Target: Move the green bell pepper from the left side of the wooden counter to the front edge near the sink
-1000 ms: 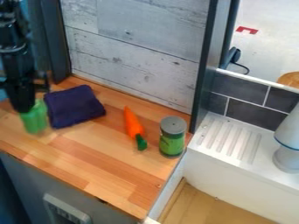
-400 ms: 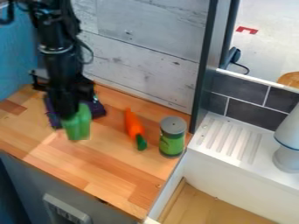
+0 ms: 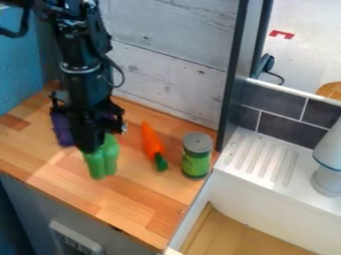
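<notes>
Green pepper (image 3: 102,162), a lobed toy by the look of it, hangs upright under the black pincer (image 3: 90,147), which has its upper end pinched. From where I stand I can't tell whether its lower end touches the wooden counter (image 3: 136,199). The arm comes down to it from 11 o'clock.

At 10 to 11 o'clock from the pepper, a dark purple cloth (image 3: 63,130) lies on the wood, partly hidden behind the pincer. Near the pepper, toward 2 o'clock, is 1 orange carrot (image 3: 152,141), lying with its green end pointing to 5 o'clock and its thin tip to 11. Farther out at 3 o'clock, 1 can (image 3: 196,162) with a green label and a grey lid stands upright, apart from the carrot and close to the counter's edge.

Past that edge, still at 3 o'clock, I see a white ridged drainboard (image 3: 261,158), with a pale rounded thing (image 3: 327,169) on its far side. Dark tiles (image 3: 283,122) rise behind the board, at 2 o'clock from the pepper. Whitish planks (image 3: 173,55) stand up behind the counter toward 1 o'clock, and at about 7 o'clock a pale panel (image 3: 75,240) sits on the grey front below the wood.
</notes>
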Controlling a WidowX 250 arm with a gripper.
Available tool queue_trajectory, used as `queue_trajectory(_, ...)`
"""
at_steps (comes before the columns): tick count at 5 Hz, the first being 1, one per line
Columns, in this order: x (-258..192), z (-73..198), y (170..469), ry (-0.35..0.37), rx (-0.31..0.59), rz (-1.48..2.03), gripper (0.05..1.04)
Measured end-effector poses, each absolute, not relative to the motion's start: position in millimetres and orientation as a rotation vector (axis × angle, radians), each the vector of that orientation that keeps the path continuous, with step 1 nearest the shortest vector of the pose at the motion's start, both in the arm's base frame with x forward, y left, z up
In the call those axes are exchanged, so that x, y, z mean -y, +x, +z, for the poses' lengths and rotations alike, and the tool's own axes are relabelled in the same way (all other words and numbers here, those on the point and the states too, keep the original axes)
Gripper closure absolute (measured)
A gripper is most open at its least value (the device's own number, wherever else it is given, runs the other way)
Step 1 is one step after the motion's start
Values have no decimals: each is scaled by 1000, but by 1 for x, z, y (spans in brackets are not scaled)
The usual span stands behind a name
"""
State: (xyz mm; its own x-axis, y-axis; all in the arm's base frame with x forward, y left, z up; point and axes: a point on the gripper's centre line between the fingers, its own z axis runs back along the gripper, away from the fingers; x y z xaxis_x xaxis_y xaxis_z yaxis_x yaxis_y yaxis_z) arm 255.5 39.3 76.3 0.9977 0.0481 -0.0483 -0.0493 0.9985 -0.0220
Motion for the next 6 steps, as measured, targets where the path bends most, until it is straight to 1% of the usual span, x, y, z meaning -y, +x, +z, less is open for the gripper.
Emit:
queue_trajectory(1, -29, 77, 249, -27, -54, 17, 973)
queue_trajectory(2, -19, 72, 244, -32, -69, -15, 973)
queue_trajectory(4, -6, 67, 242, -29, -70, -55, 973)
queue_trajectory(6, -3, 52, 239, -52, -100, -84, 973)
